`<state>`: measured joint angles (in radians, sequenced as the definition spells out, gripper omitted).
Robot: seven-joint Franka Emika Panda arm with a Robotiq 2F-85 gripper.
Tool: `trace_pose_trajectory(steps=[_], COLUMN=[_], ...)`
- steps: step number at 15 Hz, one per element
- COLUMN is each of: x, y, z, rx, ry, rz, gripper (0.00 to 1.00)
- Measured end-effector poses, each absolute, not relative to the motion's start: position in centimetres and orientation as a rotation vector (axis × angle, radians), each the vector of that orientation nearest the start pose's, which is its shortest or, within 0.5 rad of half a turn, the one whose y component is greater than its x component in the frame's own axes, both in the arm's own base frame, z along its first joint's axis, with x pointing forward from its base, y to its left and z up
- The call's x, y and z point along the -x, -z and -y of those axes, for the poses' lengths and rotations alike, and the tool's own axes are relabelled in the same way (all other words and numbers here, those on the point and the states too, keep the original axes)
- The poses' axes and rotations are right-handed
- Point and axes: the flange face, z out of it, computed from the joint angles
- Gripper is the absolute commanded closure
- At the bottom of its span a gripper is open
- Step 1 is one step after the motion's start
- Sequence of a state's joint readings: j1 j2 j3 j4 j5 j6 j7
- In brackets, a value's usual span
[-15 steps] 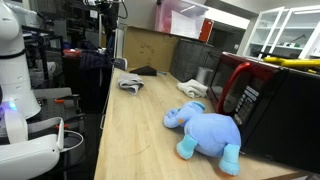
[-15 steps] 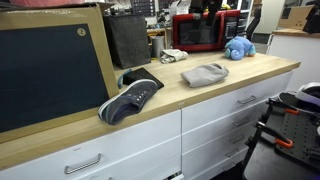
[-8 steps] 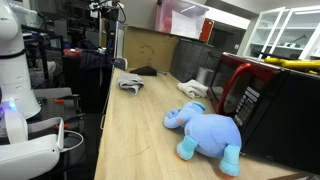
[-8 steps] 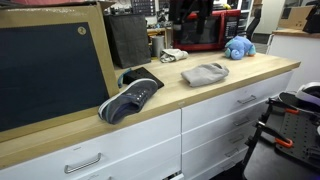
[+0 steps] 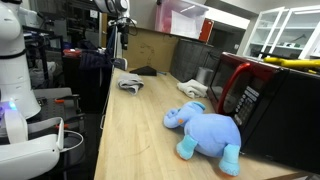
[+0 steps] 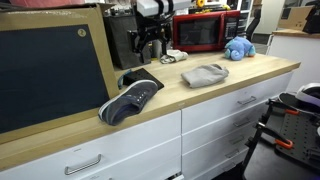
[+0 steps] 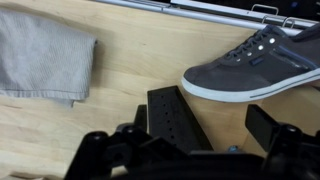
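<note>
Nothing sits between the fingers of the end effector (image 7: 212, 104): they are spread wide apart and hang above a black object on the desk, touching none of the things on it. In an exterior view the end effector (image 6: 152, 46) points down from the arm over the back part of the desk, so the wrist camera looks nearly straight down.

The black object is the nearest thing. The grey shoe rests on its side, just beyond the fingertips on one side, and in an exterior view the shoe (image 6: 130, 98) sits close to the desk's front edge, angled across it. Lying on its side, it probably stays steady by itself. The grey cloth (image 7: 40, 55) lies loosely folded and flat on the other side of the fingers, apart from the shoe, so the end effector hovers over the gap between them.

Farther along, a blue plush elephant (image 5: 205, 130) lies beside the red microwave (image 6: 198, 32), well apart from the arm.
</note>
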<state>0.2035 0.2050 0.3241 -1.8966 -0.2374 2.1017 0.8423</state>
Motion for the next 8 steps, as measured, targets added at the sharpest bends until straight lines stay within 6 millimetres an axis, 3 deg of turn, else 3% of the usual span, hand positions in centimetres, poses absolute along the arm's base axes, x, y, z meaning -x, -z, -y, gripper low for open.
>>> trace_pose_trajectory(steps=[4, 8], x=[-59.1, -62.0], y=[-38.2, -39.8], z=[-29.2, -26.8], rx=[3.236, 3.289], ry=[0.102, 0.027], rz=[-0.381, -0.329], gripper=[0.00, 0.00])
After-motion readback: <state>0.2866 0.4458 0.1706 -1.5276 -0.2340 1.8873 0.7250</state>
